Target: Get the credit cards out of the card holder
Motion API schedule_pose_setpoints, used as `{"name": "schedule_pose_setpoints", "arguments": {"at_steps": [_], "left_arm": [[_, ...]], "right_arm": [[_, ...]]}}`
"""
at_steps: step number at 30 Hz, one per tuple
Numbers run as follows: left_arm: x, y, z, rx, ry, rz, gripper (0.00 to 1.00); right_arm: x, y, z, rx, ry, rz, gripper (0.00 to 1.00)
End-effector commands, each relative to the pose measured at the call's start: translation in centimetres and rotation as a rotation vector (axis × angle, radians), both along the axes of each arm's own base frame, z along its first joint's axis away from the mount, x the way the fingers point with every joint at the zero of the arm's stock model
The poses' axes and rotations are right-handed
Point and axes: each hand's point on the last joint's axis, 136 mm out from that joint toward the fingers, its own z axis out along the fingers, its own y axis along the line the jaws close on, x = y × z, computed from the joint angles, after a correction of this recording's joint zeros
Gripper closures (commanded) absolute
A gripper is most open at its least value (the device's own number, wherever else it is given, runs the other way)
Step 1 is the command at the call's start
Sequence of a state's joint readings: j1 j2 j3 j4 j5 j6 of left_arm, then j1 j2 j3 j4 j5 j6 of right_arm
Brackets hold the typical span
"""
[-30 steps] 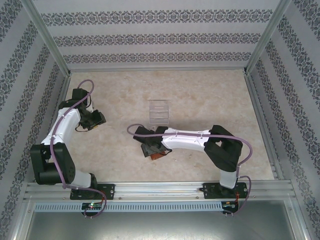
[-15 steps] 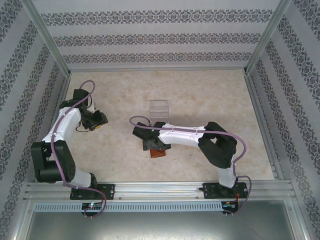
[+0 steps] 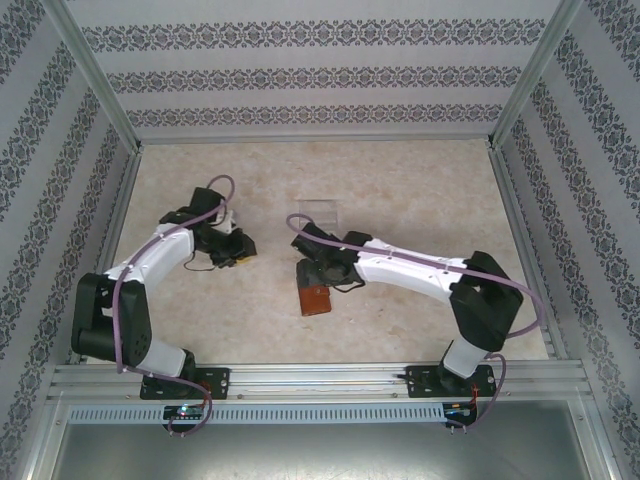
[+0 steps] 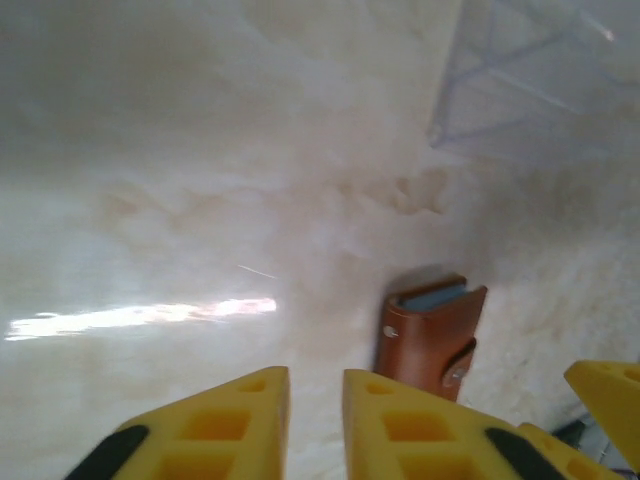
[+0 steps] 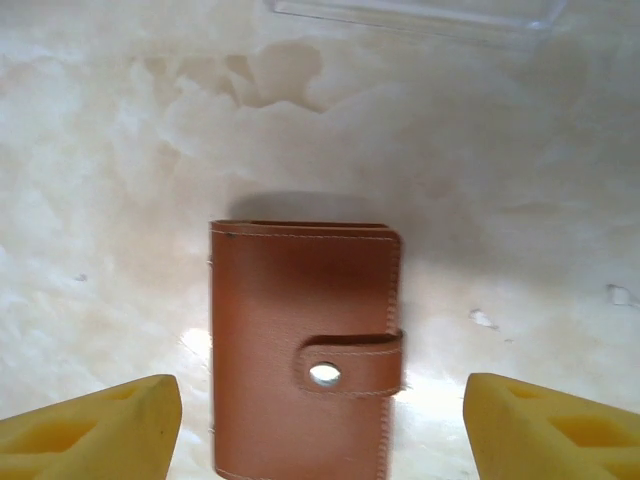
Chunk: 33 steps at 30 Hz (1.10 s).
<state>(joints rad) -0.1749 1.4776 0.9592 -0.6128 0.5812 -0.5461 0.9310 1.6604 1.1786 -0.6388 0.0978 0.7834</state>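
Observation:
The card holder (image 3: 314, 300) is a reddish-brown leather wallet lying flat and closed mid-table, its strap tab (image 5: 352, 363) snapped over the front. A grey-blue inner edge shows at the top of the card holder (image 4: 430, 335) in the left wrist view. The credit cards are hidden. My right gripper (image 3: 318, 274) hovers just behind the card holder (image 5: 300, 340), open wide, one yellow finger (image 5: 90, 425) on each side and neither touching it. My left gripper (image 3: 240, 252) hangs left of the card holder; its fingers (image 4: 225, 425) stand a narrow gap apart with nothing between them.
A clear plastic tray (image 3: 318, 212) sits just behind the card holder; the tray (image 5: 420, 15) lies at the top edge of the right wrist view. Patterned walls and metal rails enclose the pale marble table (image 3: 420, 190).
The left arm has swung right toward the table's middle and its jaws have narrowed. The right gripper has drawn back from over the card holder, which now lies partly covered.

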Motion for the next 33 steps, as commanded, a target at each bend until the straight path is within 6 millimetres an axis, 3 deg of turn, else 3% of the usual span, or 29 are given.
{"name": "schedule_pose_setpoints", "arguments": {"at_steps": [1, 6, 13, 17, 22, 33], "left_arm": [[0.4, -4.7, 0.2, -0.109, -0.001, -0.028, 0.83], [-1.1, -8.8, -1.7, -0.141, 0.038, -0.069, 0.94], [-2.4, -11.8, -4.7, -0.198, 0.1, -0.102, 1.0], [-2.7, -12.3, -5.9, -0.225, 0.129, -0.099, 1.0], [-3.4, -11.5, -7.4, -0.164, 0.161, -0.099, 1.0], [-4.2, -11.2, -8.3, -0.158, 0.184, -0.102, 1.0]], "right_arm": [[-0.6, -0.7, -0.2, 0.05, 0.022, 0.023, 0.3], [-1.0, -1.3, -0.7, 0.067, 0.056, 0.001, 0.37], [-1.2, -0.4, -2.4, 0.091, 0.105, -0.018, 0.49], [-1.1, -0.2, -3.1, 0.081, 0.128, -0.032, 0.55], [-1.2, 0.0, -4.1, 0.064, 0.149, -0.042, 0.58], [-1.4, 1.4, -4.8, 0.017, 0.154, -0.018, 0.63]]}}
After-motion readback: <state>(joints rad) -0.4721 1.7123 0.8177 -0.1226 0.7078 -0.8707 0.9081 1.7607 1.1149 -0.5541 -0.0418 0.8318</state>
